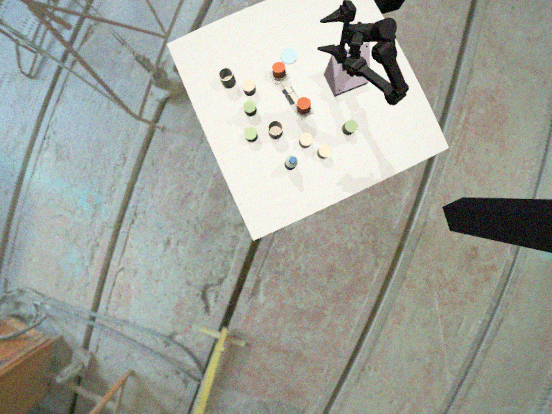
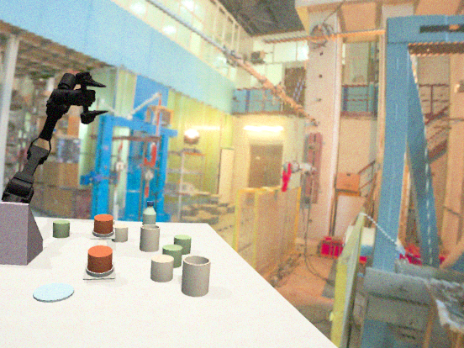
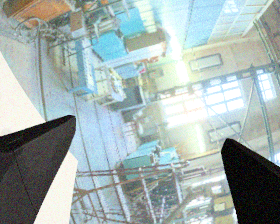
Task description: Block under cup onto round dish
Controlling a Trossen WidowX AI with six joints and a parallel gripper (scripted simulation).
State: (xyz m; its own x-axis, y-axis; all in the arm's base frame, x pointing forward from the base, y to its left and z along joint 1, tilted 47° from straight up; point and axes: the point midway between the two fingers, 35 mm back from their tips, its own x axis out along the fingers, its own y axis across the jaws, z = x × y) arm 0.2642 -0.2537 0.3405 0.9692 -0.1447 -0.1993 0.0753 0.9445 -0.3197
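Observation:
Two identical orange-red cups stand upside down on the ends of the small balance (image 1: pixel 288 96) (image 2: pixel 98 277). The near cup (image 1: pixel 278 70) (image 2: pixel 100 260) is closer to the dish; the far cup (image 1: pixel 303 105) (image 2: pixel 103 224) is at the other end. I cannot tell which end of the balance is lower. No block shows; what is under either cup is hidden. The round pale-blue dish (image 1: pixel 288 56) (image 2: pixel 53 292) lies bare on the table. My gripper (image 1: pixel 320 35) (image 2: pixel 106 99) (image 3: pixel 153 136) is wide open and empty, high above the table and away from both cups.
The purple-grey arm pedestal (image 1: pixel 345 78) (image 2: pixel 17 237) stands beside the balance. Grey open cups (image 1: pixel 227 78) (image 2: pixel 196 276), green cylinders (image 1: pixel 350 127) (image 2: pixel 61 229), cream cylinders (image 1: pixel 249 87) (image 2: pixel 161 268) and a blue-capped bottle (image 1: pixel 291 162) (image 2: pixel 149 216) stand around the balance.

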